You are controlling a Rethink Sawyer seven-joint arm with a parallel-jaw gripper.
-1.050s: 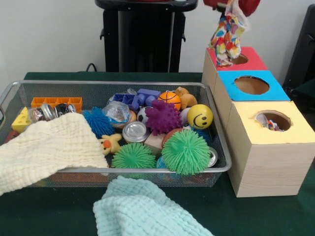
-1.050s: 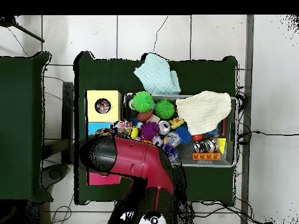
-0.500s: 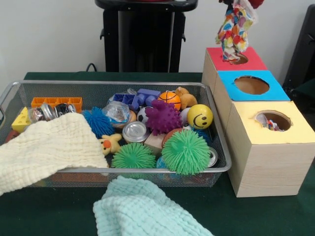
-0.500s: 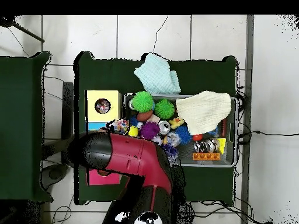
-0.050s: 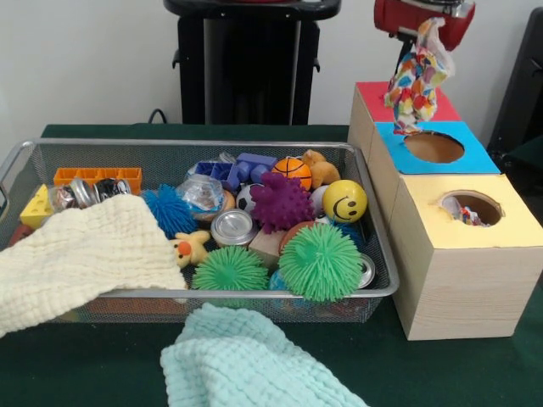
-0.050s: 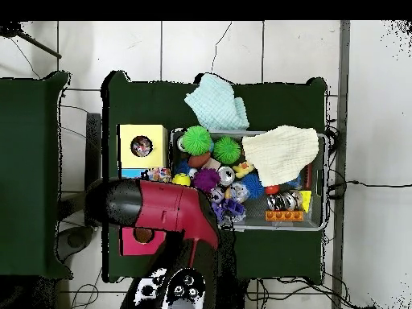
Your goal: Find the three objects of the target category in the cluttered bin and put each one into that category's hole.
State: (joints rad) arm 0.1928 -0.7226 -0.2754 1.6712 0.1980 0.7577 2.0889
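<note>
One confetti bag (image 5: 417,76) hangs clenched in my gripper (image 5: 424,25) over the blue hole (image 5: 433,146); its slack tail may snag the rim.

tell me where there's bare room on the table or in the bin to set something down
Bare green table lies in front of the wire bin, left of the mint cloth, and again between that cloth and the yellow-topped box. Inside the bin there is some free floor at the back, between the orange tray and the purple-blue blocks; balls, cans and blocks pack most of the rest, and the cream cloth covers its left front corner.
</note>
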